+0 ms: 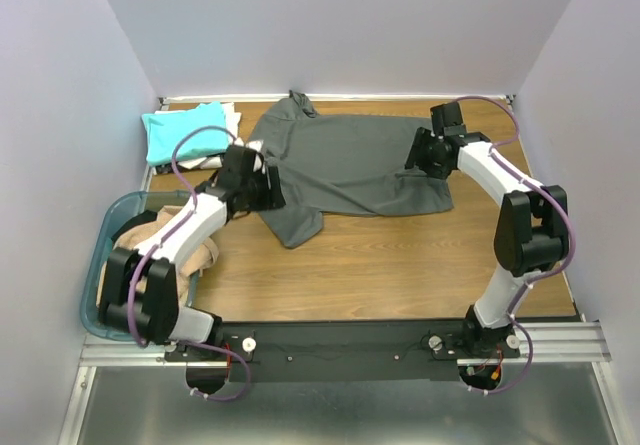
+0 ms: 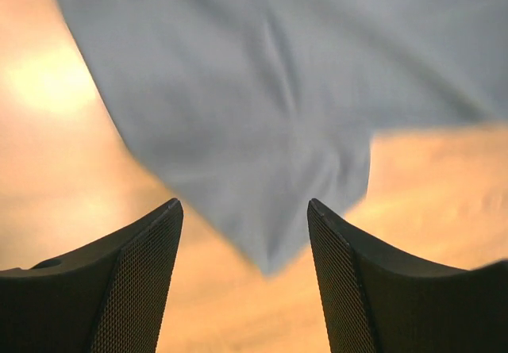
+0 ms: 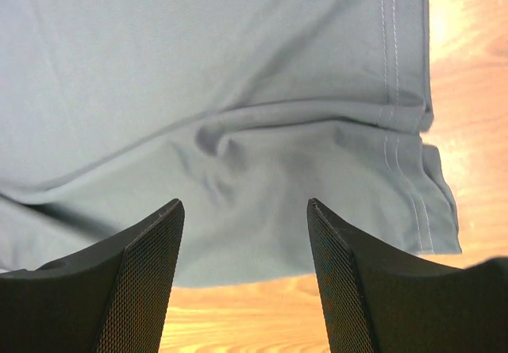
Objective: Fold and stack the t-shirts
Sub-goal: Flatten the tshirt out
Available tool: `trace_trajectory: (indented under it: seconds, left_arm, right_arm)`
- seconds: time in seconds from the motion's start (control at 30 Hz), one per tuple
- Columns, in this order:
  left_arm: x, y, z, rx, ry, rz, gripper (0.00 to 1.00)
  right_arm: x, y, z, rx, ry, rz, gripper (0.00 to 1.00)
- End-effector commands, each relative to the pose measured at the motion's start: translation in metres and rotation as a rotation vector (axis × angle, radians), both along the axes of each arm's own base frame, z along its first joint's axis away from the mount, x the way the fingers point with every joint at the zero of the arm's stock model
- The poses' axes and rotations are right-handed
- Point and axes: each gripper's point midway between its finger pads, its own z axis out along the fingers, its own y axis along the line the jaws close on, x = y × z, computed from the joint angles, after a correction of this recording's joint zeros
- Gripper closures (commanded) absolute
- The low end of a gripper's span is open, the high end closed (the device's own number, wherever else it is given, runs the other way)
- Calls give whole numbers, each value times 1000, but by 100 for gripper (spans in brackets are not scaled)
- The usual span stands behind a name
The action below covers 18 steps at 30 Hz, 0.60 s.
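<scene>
Dark grey t-shirt [image 1: 350, 170] lies on the table's [image 1: 400, 265] far half; left tool [image 2: 242, 204], spread and empty, hovers over what looks like a sleeve [image 2: 262, 202], right tool [image 3: 242, 202] likewise above the hem corner [image 3: 429, 218]. Squarely pinched edges should fold neatly.

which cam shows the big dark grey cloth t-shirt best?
Top external: nearly all of the dark grey cloth t-shirt shows, spread on the wooden table. Left wrist gives only a blurred pointed flap of it; right wrist only a wrinkled corner with its stitched hem.
</scene>
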Motion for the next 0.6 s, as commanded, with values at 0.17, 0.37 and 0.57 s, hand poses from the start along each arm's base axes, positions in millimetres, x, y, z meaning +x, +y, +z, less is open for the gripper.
trace_trajectory:
  seconds: [0.17, 0.37, 0.57]
  left_arm:
    - [-97, -32, -36, -184, 130, -62, 28]
    - [-111, -45, -54, -268, 165, -82, 28]
    - [-102, -43, -64, -235, 150, -72, 26]
  right_arm:
    - [-32, -4, -2, 17, 33, -9, 30]
    - [-37, -2, 2, 29, 26, -9, 30]
    - [-42, -4, 3, 23, 24, -11, 29]
